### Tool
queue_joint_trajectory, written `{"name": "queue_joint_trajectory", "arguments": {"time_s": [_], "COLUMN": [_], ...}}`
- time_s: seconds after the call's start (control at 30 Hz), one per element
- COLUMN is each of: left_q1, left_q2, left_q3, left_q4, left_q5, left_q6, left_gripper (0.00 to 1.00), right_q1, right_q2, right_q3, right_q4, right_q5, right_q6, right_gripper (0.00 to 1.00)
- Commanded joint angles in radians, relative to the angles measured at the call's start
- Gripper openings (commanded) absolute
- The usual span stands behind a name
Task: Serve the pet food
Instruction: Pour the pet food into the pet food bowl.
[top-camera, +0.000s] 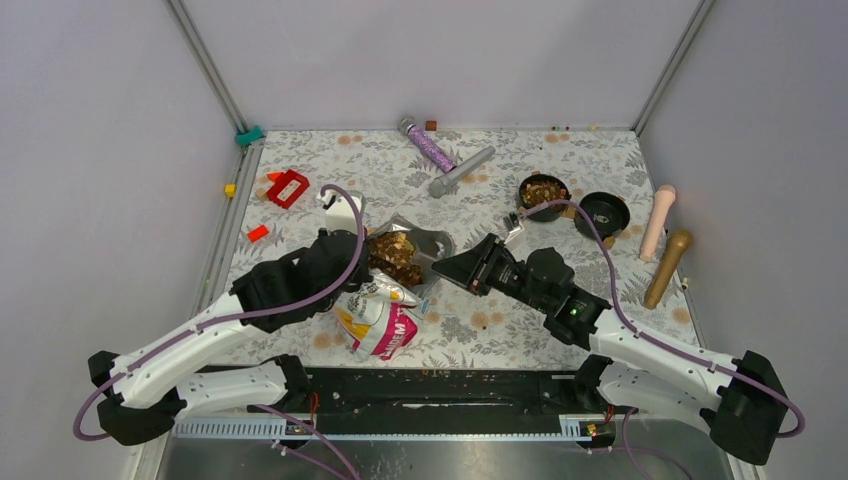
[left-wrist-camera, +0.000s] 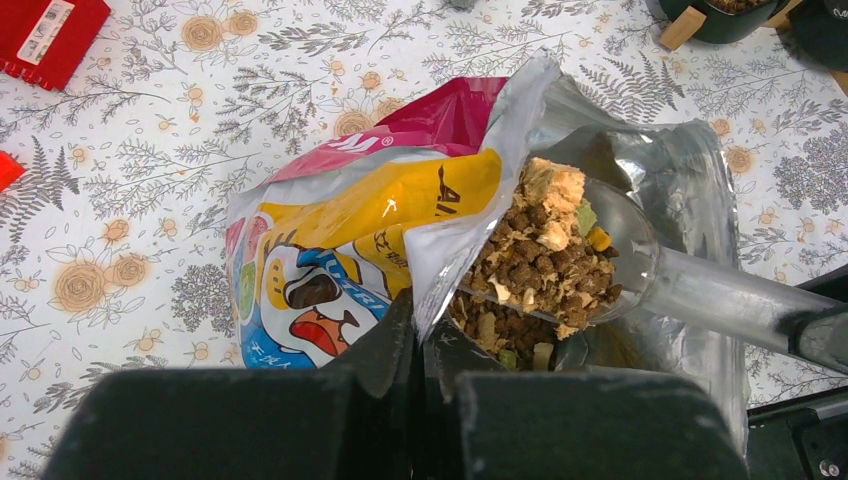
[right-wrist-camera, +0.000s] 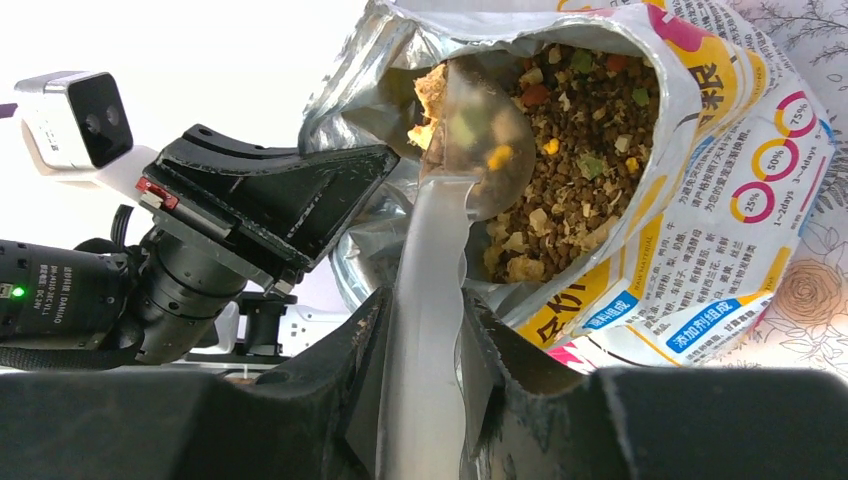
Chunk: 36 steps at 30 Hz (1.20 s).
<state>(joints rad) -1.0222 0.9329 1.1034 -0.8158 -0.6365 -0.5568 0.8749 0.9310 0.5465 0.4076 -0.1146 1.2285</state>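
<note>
**Scoop is full, bowls are off to the R**

L jaws are shut tight on the rim of the bag (left-wrist-camera: 340, 230) & hold its mouth open. R jaws are part closed round the handle of the scoop (right-wrist-camera: 432, 250). The scoop's long side runs straight out from the R jaws into the bag. Its cup end is piled w/ pet food (left-wrist-camera: 540, 260); more lies under it in the bag. The full bowl (top-camera: 543, 190) & the other bowl (top-camera: 603, 212) sit on the tabletop (top-camera: 480, 300), past the R jaws & well apart from the bag. So the R arm looks nearer: pull out, swing R, keep the cup flat
</note>
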Motion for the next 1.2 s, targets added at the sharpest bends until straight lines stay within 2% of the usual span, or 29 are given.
{"name": "queue_joint_trajectory", "arguments": {"time_s": [0.0,0.13,0.37,0.93,1.17], "left_q1": [-0.03,-0.031,-0.031,-0.032,-0.031], "left_q2": [-0.051,-0.054,-0.057,-0.047,-0.045], "left_q3": [0.041,0.04,0.037,0.033,0.033], "left_q4": [0.137,0.136,0.136,0.136,0.136], "left_q5": [0.029,0.025,0.01,-0.01,-0.006], "left_q6": [-0.014,-0.014,-0.018,-0.029,-0.028], "left_gripper": [0.0,0.0,0.0,0.0,0.0], "right_q1": [-0.005,-0.005,-0.005,-0.005,-0.005], "right_q2": [-0.056,-0.12,-0.203,-0.395,-0.452], "right_q3": [0.046,0.05,0.022,-0.033,-0.066], "right_q4": [0.115,-0.059,-0.189,-0.306,-0.313], "right_q5": [0.076,0.073,-0.015,-0.014,0.063], "right_q6": [-0.05,-0.08,-0.091,-0.073,-0.046], "right_gripper": [0.0,0.0,0.0,0.0,0.0]}}
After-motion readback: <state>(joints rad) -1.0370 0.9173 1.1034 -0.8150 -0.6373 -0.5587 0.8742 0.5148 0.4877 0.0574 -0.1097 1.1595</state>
